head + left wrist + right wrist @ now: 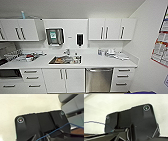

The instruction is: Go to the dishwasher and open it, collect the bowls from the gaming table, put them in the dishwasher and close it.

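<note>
The dishwasher [99, 80] is sitting shut under the white countertop [100, 61], right of the sink [64, 60]. Whether either pincer is released or clenched, I cannot tell.

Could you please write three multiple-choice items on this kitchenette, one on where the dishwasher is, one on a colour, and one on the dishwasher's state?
1. Where does the dishwasher sit?
A. Directly under the sink
B. Below the counter, right of the double cabinet doors under the sink
C. At the far left, under the upper cabinets

2. What colour is the dishwasher's front?
A. Brushed steel grey
B. White
C. Black

3. What state is the dishwasher in?
A. Door fully down, racks showing
B. Door ajar
C. Door shut

Answers:
1. B: in the head view its front stands between the white doors under the sink and the drawer stack at the right.
2. A: its metallic grey panel contrasts with the white cabinetry beside it.
3. C: the panel stands flush with the neighbouring fronts, its bar handle at the top, no interior visible.
</note>
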Robot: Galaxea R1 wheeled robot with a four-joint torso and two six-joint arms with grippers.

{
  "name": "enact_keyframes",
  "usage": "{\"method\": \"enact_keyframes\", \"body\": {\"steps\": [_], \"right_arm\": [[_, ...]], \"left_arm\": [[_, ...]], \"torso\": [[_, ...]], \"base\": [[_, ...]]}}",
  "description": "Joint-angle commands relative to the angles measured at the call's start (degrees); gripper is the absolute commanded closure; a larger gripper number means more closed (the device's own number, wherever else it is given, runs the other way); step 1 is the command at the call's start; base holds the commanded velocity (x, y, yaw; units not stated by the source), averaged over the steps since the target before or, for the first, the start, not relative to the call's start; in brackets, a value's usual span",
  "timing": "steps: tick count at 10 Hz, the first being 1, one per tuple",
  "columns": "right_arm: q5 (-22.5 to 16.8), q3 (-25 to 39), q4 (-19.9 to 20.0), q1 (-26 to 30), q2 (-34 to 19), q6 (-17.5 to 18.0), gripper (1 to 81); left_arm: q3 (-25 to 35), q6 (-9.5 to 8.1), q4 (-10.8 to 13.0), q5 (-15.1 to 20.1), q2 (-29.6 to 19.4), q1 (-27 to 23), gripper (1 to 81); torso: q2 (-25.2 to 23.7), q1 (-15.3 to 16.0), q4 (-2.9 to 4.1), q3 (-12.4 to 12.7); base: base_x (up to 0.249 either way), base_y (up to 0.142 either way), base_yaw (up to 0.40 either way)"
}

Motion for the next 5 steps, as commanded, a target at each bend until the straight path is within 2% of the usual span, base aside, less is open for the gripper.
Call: {"method": "enact_keyframes", "body": {"steps": [1, 5], "right_arm": [[-2.71, 0.61, -0.16, 3.11, -1.29, -0.02, 1.0], [-2.79, 0.88, -0.16, 3.03, -1.38, -0.02, 1.0]], "left_arm": [[0.6, 0.02, 0.3, 2.56, -0.55, -3.32, 1.0], [0.6, 0.02, 0.47, 2.64, -0.47, -3.15, 1.0]], "torso": [[0.0, 0.0, 0.0, 0.0], [0.0, 0.0, 0.0, 0.0]], "base": [[0.124, 0.0, 0.0], [0.124, 0.0, 0.0]]}}
